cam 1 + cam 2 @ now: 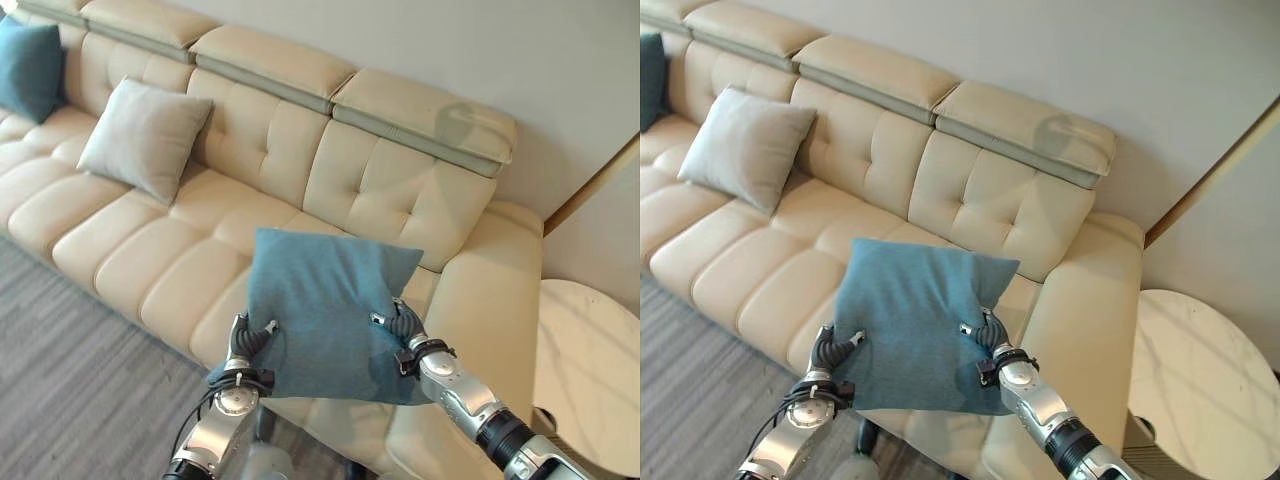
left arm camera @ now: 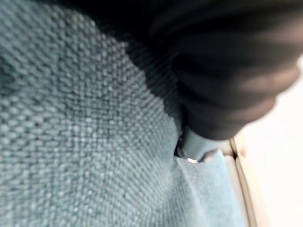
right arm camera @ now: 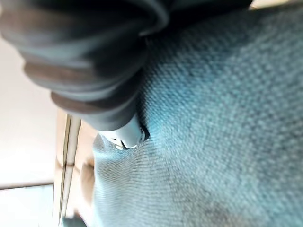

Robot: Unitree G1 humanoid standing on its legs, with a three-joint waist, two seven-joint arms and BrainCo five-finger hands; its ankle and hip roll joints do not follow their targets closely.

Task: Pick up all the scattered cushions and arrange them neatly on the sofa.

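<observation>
over sofa (image 1: 140,260), hands pinch teal cushion (image 1: 325,310).

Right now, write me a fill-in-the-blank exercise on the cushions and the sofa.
1. The blue cushion is held by ____ hands, the left hand and the right hand.
2. The grey cushion leans against the sofa's ____.
3. The round side table stands at the sofa's ____ end.
Missing words: both; backrest; right
</observation>
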